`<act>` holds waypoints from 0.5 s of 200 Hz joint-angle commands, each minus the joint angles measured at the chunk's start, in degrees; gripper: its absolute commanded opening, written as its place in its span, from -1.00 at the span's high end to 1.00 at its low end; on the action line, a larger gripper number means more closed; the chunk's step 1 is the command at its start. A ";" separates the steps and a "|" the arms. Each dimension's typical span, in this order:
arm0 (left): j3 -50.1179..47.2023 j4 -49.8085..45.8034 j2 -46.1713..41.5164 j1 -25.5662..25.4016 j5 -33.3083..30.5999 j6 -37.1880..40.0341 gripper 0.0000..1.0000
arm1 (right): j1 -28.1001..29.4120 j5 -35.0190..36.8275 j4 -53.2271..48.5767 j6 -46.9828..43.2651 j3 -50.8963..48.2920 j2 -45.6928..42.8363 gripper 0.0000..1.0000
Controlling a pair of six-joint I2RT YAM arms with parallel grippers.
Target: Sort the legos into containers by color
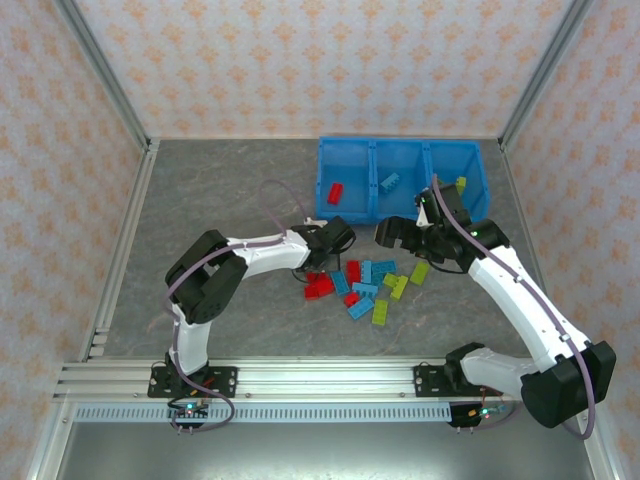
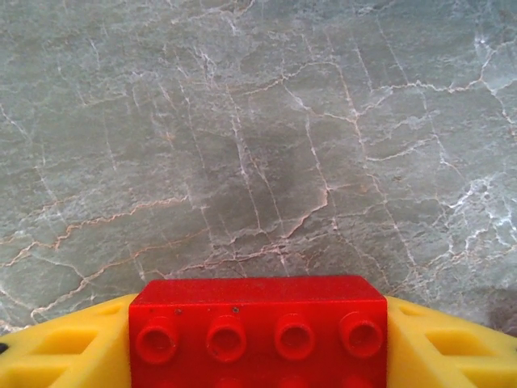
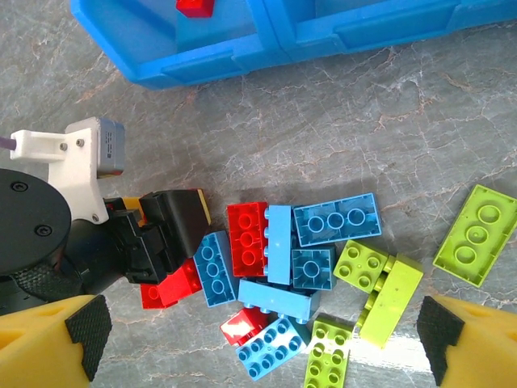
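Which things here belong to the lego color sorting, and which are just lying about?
Part of the job:
loose legos
red lego held in the left end effector
blue three-compartment bin

Just surroundings:
marbled table
aluminum rail
patterned walls

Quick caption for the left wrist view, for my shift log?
Left end effector grips a red lego, studs toward the camera, between its yellow fingers, grey marbled table beyond.
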 commanded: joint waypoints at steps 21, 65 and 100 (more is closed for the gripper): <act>-2.55 0.15 -6.14 0.61 -2.82 1.18 -0.05 | 0.22 1.08 0.16 0.31 -0.05 -0.95 -0.99; 5.56 -0.48 -13.46 0.61 -3.86 8.84 -0.05 | 0.19 3.69 0.62 1.07 0.24 -2.28 -0.98; 21.98 -3.28 -4.90 3.58 -6.29 15.33 -0.04 | 0.17 5.46 1.24 2.15 -0.52 -4.19 -0.98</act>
